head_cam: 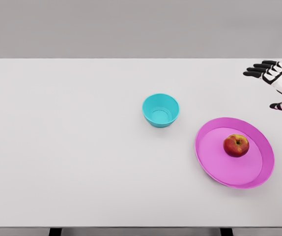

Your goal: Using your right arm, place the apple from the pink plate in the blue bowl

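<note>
Apple (236,145): one, red with a yellowish patch, stem dimple up, resting on the pink plate (214,162), right of the plate's centre.

Pink plate: shallow, raised rim, on the white table (62,147) at right front.

Blue bowl (160,110): small, turquoise, upright and empty, standing behind and to the left of the plate, apart from it.

Right hand (274,82): white with black fingers, entering at the far right edge, beyond the plate and well apart from the apple; fingers spread, pointing left, holding nothing. Left arm: not visible.

Status: task unstarted, by my reading.

Hazards, judged: the apple is round and smooth, so a glancing touch could roll it against the rim or off the plate. The bowl is small and looks light; a careless release could tip it or bounce the apple out.
</note>
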